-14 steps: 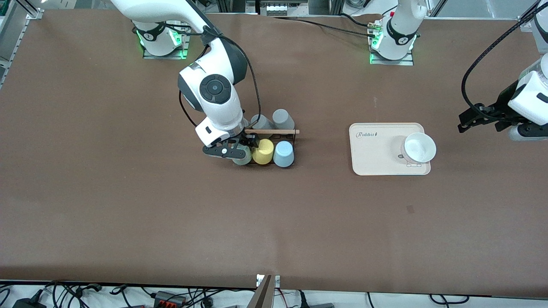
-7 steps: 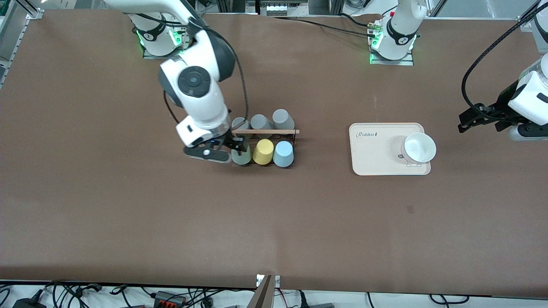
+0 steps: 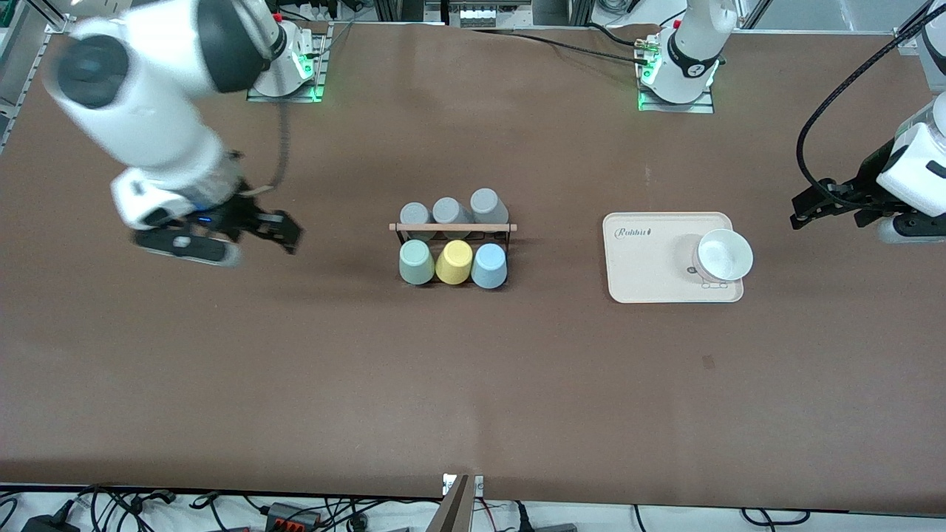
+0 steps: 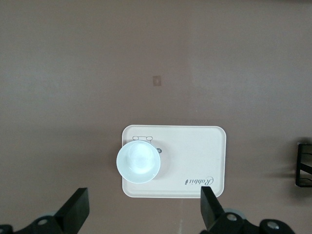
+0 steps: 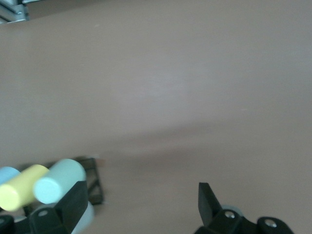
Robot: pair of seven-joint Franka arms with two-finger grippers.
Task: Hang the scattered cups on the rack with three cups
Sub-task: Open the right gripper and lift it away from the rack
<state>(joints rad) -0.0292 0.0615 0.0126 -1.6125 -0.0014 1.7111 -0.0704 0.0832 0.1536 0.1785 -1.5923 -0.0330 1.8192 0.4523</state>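
The black wire rack with its wooden rod (image 3: 452, 227) stands mid-table. In its row nearer the front camera, the pale mint cup (image 3: 416, 261), a yellow cup (image 3: 454, 261) and the light blue cup (image 3: 489, 265) sit upside down on pegs. My right gripper (image 3: 284, 233) is open and empty over bare table, toward the right arm's end from the rack. The right wrist view shows its open gripper (image 5: 141, 204), the mint cup (image 5: 58, 181), the light blue cup (image 5: 6, 174) and a corner of the rack (image 5: 95, 180). My left gripper (image 3: 813, 207) waits open and empty (image 4: 144, 209).
Three grey cups (image 3: 450, 210) fill the rack's farther row. A cream tray (image 3: 650, 266) holding a white bowl (image 3: 724, 255) lies toward the left arm's end; both show in the left wrist view, tray (image 4: 195, 156) and bowl (image 4: 138, 162).
My right gripper let go of the mint cup on the rack and swung away toward the right arm's end of the table. The left arm has not moved.
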